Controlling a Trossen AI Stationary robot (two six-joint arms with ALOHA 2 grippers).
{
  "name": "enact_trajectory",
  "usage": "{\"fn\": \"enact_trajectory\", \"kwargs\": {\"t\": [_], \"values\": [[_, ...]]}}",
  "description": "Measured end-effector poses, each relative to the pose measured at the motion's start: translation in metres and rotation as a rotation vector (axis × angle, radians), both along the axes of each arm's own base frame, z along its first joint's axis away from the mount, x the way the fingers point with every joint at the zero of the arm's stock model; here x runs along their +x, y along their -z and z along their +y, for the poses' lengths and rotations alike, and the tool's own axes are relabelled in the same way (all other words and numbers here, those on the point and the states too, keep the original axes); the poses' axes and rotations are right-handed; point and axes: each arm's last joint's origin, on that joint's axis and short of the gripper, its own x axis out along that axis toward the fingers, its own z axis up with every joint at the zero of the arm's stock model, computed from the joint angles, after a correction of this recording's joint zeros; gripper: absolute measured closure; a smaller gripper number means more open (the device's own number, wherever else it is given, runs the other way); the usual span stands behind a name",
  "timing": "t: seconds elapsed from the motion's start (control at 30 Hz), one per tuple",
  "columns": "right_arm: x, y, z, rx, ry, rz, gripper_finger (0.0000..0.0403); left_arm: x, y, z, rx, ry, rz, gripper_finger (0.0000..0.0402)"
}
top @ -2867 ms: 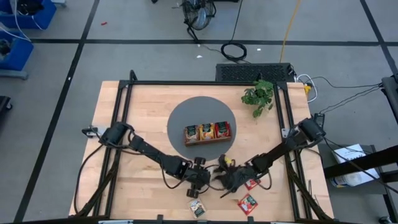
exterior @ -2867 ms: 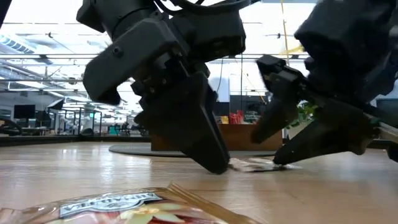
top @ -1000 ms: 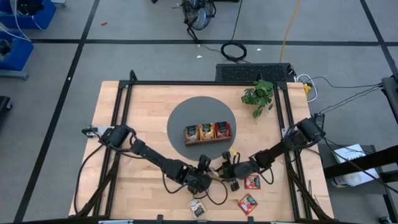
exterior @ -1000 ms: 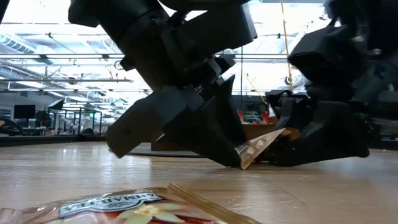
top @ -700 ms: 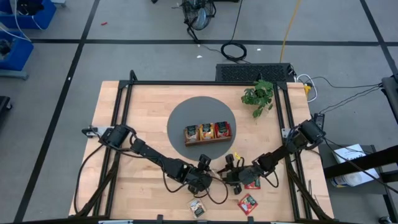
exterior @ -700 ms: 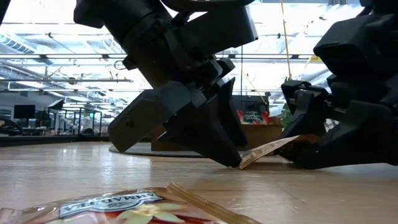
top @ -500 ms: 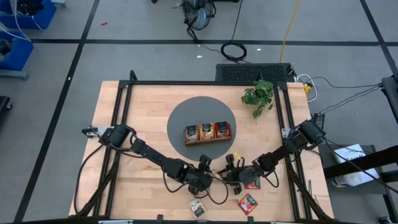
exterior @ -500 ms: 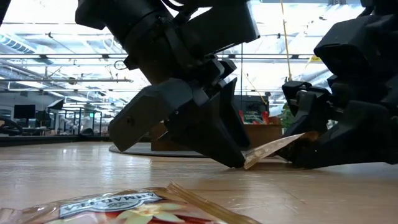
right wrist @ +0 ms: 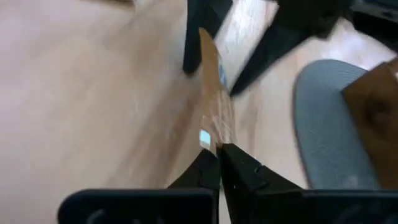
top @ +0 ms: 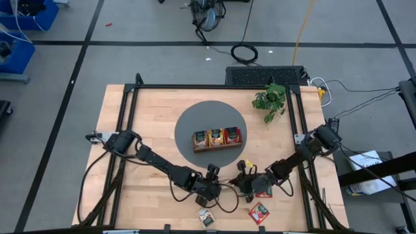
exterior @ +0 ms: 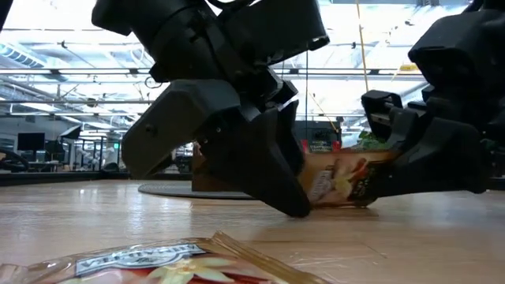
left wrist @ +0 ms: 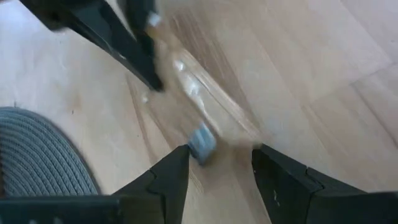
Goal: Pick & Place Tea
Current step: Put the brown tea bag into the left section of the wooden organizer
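We see right gripper (right wrist: pixel 217 163) pinched on thin flat glossy tea packet (right wrist: pixel 212 99) edge; left gripper (left wrist: pixel 214 171) part open, packet between its fingers, over smooth wood table (top: pixel 149 130).

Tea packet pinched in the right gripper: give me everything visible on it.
The flat orange-tan foil tea packet is thin and glossy, with a printed face and a small blue-white mark near one edge. It stands on edge, lifted off the light wooden table, near the table's front edge ahead of the round grey mat. The right gripper is shut on its edge. The left gripper is open, with one finger against the packet's other side in the low view.
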Motion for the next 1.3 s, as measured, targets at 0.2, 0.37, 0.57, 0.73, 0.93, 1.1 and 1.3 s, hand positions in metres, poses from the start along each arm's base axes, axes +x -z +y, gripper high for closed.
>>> {"fn": "enact_trajectory", "kwargs": {"t": [0.2, 0.37, 0.57, 0.73, 0.93, 1.1, 1.3], "values": [[-0.005, -0.039, 0.001, 0.039, 0.024, 0.002, 0.0402, -0.012, -0.033, -0.004, -0.032, -0.01, -0.025, 0.022], [-0.007, -0.077, 0.004, 0.079, 0.097, 0.086, 0.0402, -0.02, -0.084, -0.012, -0.067, -0.06, -0.204, 0.022], [0.001, -0.106, 0.013, 0.094, 0.153, 0.258, 0.0403, -0.022, -0.127, -0.016, -0.192, -0.198, -0.443, 0.022], [0.007, -0.097, 0.021, 0.05, 0.174, 0.27, 0.0403, -0.019, -0.123, -0.004, -0.202, -0.253, -0.4, 0.022], [0.016, -0.082, 0.018, -0.076, 0.27, 0.22, 0.0403, -0.001, -0.089, 0.009, -0.25, -0.284, -0.299, 0.022], [0.022, -0.084, 0.015, -0.053, 0.289, 0.214, 0.0403, 0.005, -0.082, 0.016, -0.221, -0.297, -0.295, 0.022], [0.026, -0.088, 0.018, -0.003, 0.239, 0.187, 0.0403, 0.006, -0.077, 0.026, -0.195, -0.321, -0.248, 0.022]]}}
